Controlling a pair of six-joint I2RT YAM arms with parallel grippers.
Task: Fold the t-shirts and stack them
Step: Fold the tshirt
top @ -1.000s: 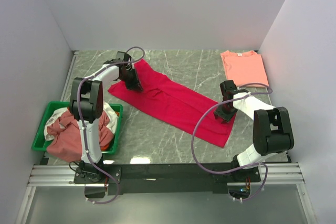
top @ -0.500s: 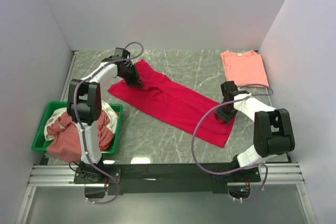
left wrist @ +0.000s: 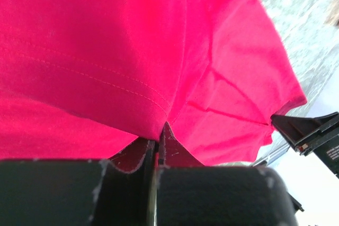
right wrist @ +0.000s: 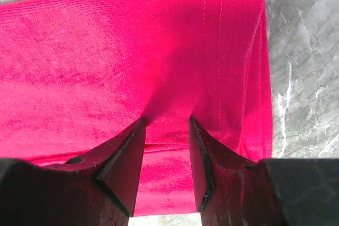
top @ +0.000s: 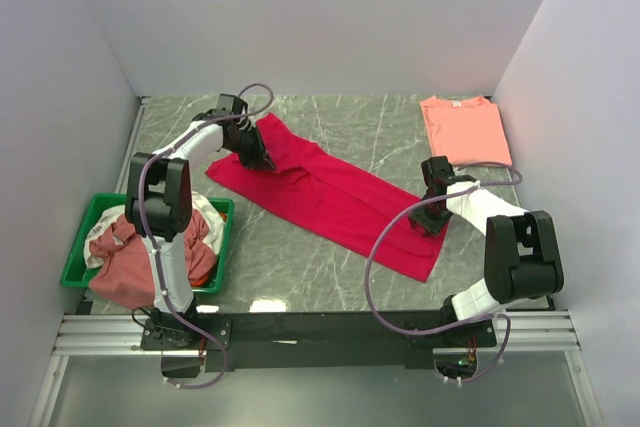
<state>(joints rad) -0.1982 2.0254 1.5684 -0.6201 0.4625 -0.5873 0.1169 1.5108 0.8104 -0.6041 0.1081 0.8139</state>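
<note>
A crimson-red t-shirt [top: 330,197] lies spread on a slant across the marble table. My left gripper [top: 256,160] is at its far left part, shut on a pinched fold of the red cloth [left wrist: 158,130]. My right gripper [top: 429,221] is at the shirt's near right edge. It is open, with both fingertips [right wrist: 139,125] resting on the flat red cloth [right wrist: 106,51] next to its stitched hem. A salmon-pink t-shirt [top: 462,129] lies folded flat at the back right corner.
A green tray [top: 78,247] at the near left holds a heap of t-shirts, dusty rose [top: 125,257], white [top: 205,212] and orange. White walls close in the table on three sides. The right arm's light purple cable [top: 375,257] loops over the shirt's near end.
My left gripper has risen slightly. The right gripper has barely moved.
</note>
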